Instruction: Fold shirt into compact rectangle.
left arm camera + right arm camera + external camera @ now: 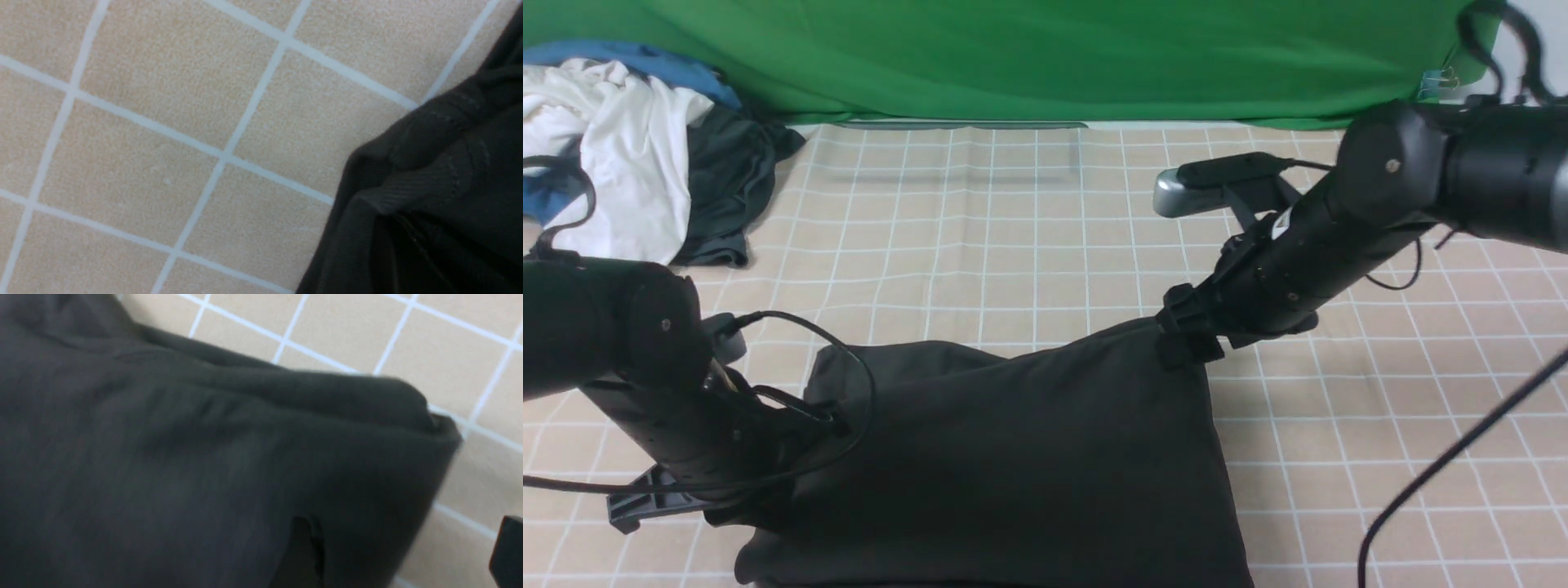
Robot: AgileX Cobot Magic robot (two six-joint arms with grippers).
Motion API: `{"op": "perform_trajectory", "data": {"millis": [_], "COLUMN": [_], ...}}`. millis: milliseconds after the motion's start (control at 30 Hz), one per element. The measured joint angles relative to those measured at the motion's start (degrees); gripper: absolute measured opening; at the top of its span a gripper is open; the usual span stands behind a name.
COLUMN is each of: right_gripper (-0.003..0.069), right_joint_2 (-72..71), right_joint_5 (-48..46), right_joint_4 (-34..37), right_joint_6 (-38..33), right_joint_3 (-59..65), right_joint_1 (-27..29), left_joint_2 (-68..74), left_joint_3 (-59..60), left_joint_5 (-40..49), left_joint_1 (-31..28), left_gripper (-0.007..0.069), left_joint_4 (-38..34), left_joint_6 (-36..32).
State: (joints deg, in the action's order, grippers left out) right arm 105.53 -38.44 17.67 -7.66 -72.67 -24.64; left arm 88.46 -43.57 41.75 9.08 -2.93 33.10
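Shirt [1013, 457], black and partly folded, lies across the near part of the gridded cloth [1380, 457], its nearest part running out of your front view. Your left gripper [764, 506] is closed tight at its left edge, with fabric bunched around the tips, but it is holding nothing there. If you drag the closed tips across the fabric, they could push the folded layers askew; if you lift them as they are, the layers would stay behind. The black cable [873, 400] looping over that side could also brush the fabric and ruck it up as the arm moves.

Farther out, your right gripper [404, 543] stands wide at the shirt's far right corner, one finger over the fabric and the other beyond its side edge, holding nothing. Close too high and you would probably miss the corner; press too low and you could push the layers out of line. The far edge is already uneven, so a fold made from here might come out slanted rather than square.

Beyond, at the far left, sits a pile with a white garment [633, 155]; a wide left-arm swing might catch it. Behind everything hangs the green backdrop [1054, 57].
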Motion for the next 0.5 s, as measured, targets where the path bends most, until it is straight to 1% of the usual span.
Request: {"op": "perform_trajectory", "data": {"millis": [167,233,300,400,433,467,500], "right_gripper": [0.0599,0.0582,0.0539,0.0409,0.0285,0.019,0.0143], "right_joint_2": [5.5,7.6,9.0,9.4,9.4,9.4,9.4], "right_joint_5": [-1.2,-2.5,-3.1,-3.4,-3.3,-3.3,-3.3], "right_joint_4": [-0.1,-0.3,-0.5,-0.6,-0.7,-0.7,-0.7], "right_joint_6": [-0.1,-0.1,-0.1,-0.3,-1.1,-1.7,-1.9], "right_joint_3": [-5.1,-6.9,-7.8,-8.7,-9.3,-9.7,-10.1], "right_joint_1": [0.0,0.0,0.0,0.0,0.1,0.3,0.5], "left_joint_2": [-7.9,-12.3,-16.3,-22.1,-25.0,-27.0,-28.9], "left_joint_3": [0.0,0.0,0.0,0.0,0.0,0.0,0.0], "left_joint_5": [1.8,3.8,5.4,7.3,7.8,8.2,8.5], "left_joint_1": [0.0,0.0,0.0,0.0,0.0,0.0,0.0], "left_gripper": [0.0013,0.0013,0.0013,0.0013,0.0013,0.0013,0.0013], "left_joint_4": [-1.4,-2.5,-3.6,-4.9,-5.0,-5.0,-5.0], "left_joint_6": [-1.1,-2.5,-3.6,-5.0,-5.1,-5.1,-5.1]}}
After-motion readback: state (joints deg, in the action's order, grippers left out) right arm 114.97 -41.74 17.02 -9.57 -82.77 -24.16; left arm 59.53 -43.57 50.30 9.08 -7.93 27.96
